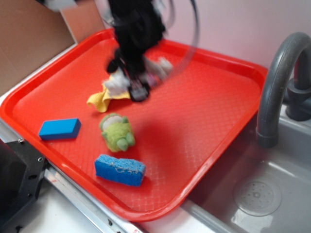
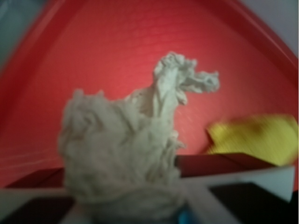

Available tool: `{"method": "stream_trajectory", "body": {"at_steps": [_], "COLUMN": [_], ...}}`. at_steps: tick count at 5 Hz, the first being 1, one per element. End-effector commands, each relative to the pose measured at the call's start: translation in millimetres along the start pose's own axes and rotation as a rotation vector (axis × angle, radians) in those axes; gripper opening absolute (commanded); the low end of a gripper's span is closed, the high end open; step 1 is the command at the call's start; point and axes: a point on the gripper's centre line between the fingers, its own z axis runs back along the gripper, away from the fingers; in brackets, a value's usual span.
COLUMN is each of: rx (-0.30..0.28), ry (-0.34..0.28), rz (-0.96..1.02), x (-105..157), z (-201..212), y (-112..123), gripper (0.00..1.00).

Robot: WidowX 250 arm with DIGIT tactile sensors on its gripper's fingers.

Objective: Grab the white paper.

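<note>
Room: pale pink wall [image 1: 233,24] at the back, brown cardboard [image 1: 29,34] in the far left corner.
Surface: red tray [image 1: 194,121] with a bumpy waffle floor, sitting on a light bench [image 1: 58,208]; one corner of the tray hangs over a grey sink [image 1: 272,189].
Sink side: grey curved tap [image 1: 274,87] stands just beside the tray's right edge, and a round drain [image 1: 256,197] shows in the sink floor.
Hard to see: the black robot arm [image 1: 136,29] is blurry in the exterior view, and so are its fingers [image 1: 138,87]. The wrist view is fuzzy too.
White paper: white paper [image 2: 121,154] fills the near part of the wrist view, wrinkly with a tall peak, right up against the fingers. In the exterior view bits of it show on both sides of the fingers, near the middle of the tray.
Fingers: they look closed on the white paper, but the tips are hidden by it.
Yellow cloth: yellow cloth [image 1: 104,99] lies on the tray, partly hidden under the arm.
Green plush toy: green plush toy [image 1: 117,132] lies near the tray's middle, in front of the cloth.
Blue things: blue block [image 1: 60,128] is near the tray's left edge; blue sponge [image 1: 120,170] is near the tray's front edge.
</note>
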Motion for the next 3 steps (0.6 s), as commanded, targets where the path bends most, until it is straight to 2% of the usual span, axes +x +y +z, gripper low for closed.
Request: {"method": "stream_trajectory", "body": {"at_steps": [1,2,3], "rx": [-0.107,-0.058,-0.078], "ry": [-0.188,-0.186,-0.104], "rz": [0.494,0.685,0.694], "x": [-60.8,-74.2,-66.5], "z": [74.0,82.6,77.4], "y": [3.6,5.2,9.4], "gripper": [0.0,0.0,0.0]}}
